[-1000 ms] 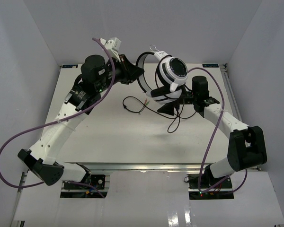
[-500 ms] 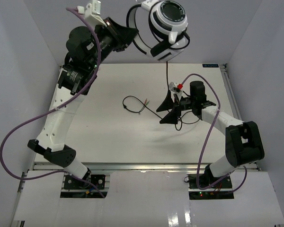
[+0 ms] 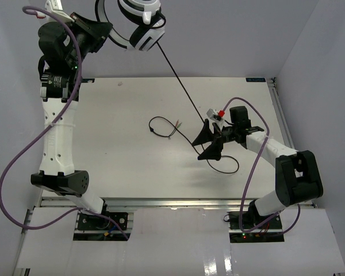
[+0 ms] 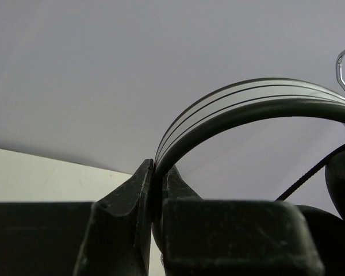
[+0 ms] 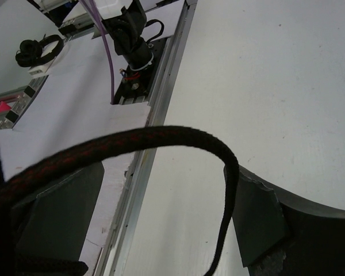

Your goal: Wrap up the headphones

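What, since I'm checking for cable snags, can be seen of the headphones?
The headphones hang high over the table's far left: round white earcups, black pads, thin black headband pinched in the shut left gripper. Their thin black cable runs straight down-right, passes between the fingers of the open right gripper, then curls loosely on the table, its far end lying free.

Bright even light; soft shadows; near cable (image 5: 161, 135) slightly blurred.

Headphones (image 3: 142, 17): white earcups, black headband. Cable (image 3: 181, 81): black braid, faint red flecks. Table (image 3: 115, 149): white. Robot cables (image 3: 6, 172): purple. Arms (image 3: 56, 144): white shells, black joints.
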You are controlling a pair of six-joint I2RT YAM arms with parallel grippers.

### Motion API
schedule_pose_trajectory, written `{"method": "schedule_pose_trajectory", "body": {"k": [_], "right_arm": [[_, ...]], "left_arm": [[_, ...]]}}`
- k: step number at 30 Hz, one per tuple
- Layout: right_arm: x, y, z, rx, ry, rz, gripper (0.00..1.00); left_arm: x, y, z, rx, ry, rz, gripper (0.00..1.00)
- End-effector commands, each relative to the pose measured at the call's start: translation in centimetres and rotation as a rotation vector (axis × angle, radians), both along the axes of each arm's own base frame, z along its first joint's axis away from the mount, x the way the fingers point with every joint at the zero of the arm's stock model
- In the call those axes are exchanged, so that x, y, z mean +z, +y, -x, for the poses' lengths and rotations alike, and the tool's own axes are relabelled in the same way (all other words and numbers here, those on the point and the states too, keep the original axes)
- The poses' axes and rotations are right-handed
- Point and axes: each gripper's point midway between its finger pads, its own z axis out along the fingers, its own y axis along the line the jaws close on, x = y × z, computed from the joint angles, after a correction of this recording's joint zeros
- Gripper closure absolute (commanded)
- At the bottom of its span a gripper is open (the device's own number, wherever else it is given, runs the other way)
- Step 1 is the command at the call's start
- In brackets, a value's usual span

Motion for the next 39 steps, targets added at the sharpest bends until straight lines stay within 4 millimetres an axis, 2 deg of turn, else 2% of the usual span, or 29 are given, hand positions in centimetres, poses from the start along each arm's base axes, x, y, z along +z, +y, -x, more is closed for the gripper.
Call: {"method": "schedule_pose_trajectory", "body": {"k": [1, 5, 7, 12, 16, 18, 20, 21, 22, 24, 26, 28, 35, 39], "right_arm": [[-0.1, -0.8, 2.5, 0.033, 0.043, -0.028, 0.06], [2.2, -1.1, 3.9, 0.096, 0.065, -0.119, 0.10], [3.0, -1.1, 3.9, 0.112, 0.062, -0.141, 0.10], [3.7, -1.0, 3.5, 0.110, 0.044, -0.138, 0.10], [3.2, -0.6, 1.2, 0.016, -0.013, -0.025, 0.10], [2.5, -0.5, -1.0, -0.073, -0.070, 0.084, 0.10], [2.8, -0.6, -3.7, -0.175, -0.092, 0.170, 0.10], [3.4, -0.7, -5.0, -0.230, -0.084, 0.192, 0.10], [4.7, -0.6, -5.4, -0.240, -0.071, 0.166, 0.10], [7.6, -0.2, -4.8, -0.199, 0.031, 0.102, 0.10], [10.4, 0.5, -5.2, -0.167, -0.012, 0.033, 0.10], [11.5, 0.9, -5.7, -0.208, 0.002, 0.024, 0.10], [10.8, 1.1, -6.9, -0.283, -0.036, 0.029, 0.10], [9.3, 0.7, -7.6, -0.349, -0.176, 0.063, 0.10]], "left_arm": [[5.9, 3.1, 3.2, 0.053, -0.153, 0.135, 1.00], [4.6, 2.8, 2.5, 0.019, -0.118, 0.162, 1.00], [4.2, 2.6, 2.4, 0.003, -0.106, 0.165, 1.00], [3.4, 2.4, 2.0, -0.019, -0.089, 0.178, 1.00], [3.1, 2.4, 2.1, -0.021, -0.083, 0.174, 1.00], [2.8, 2.3, 2.0, -0.023, -0.077, 0.169, 1.00], [2.4, 2.1, 2.0, -0.033, -0.067, 0.166, 1.00], [2.0, 2.0, 1.8, -0.042, -0.058, 0.165, 1.00], [1.5, 1.8, 1.8, -0.052, -0.047, 0.169, 1.00], [0.8, 1.6, 1.7, -0.067, -0.035, 0.173, 1.00], [-0.3, 1.5, 1.8, -0.071, -0.016, 0.175, 1.00], [-0.5, 1.5, 2.0, -0.069, -0.017, 0.174, 1.00], [-0.7, 1.0, 2.4, -0.099, -0.020, 0.178, 1.00], [-0.7, 0.8, 2.5, -0.113, -0.022, 0.184, 1.00]]}}
